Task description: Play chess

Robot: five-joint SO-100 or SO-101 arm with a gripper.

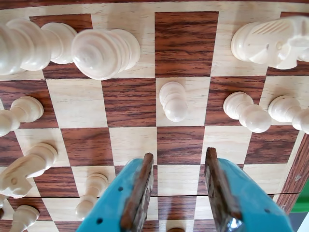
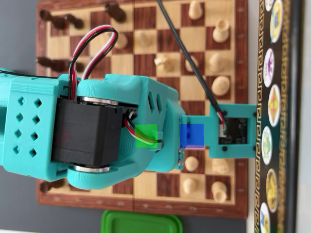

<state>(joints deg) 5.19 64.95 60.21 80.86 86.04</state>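
In the wrist view the tool has its teal fingers spread apart with nothing between them, hovering over bare squares of the chessboard, and a white pawn stands straight ahead of the gap, not touched. More white pawns sit to its right and a white knight beyond them, with tall white pieces at upper left. In the overhead view the teal arm covers the board's middle; dark pieces sit on the far left side and a green lid lies on the tabletop below the board.
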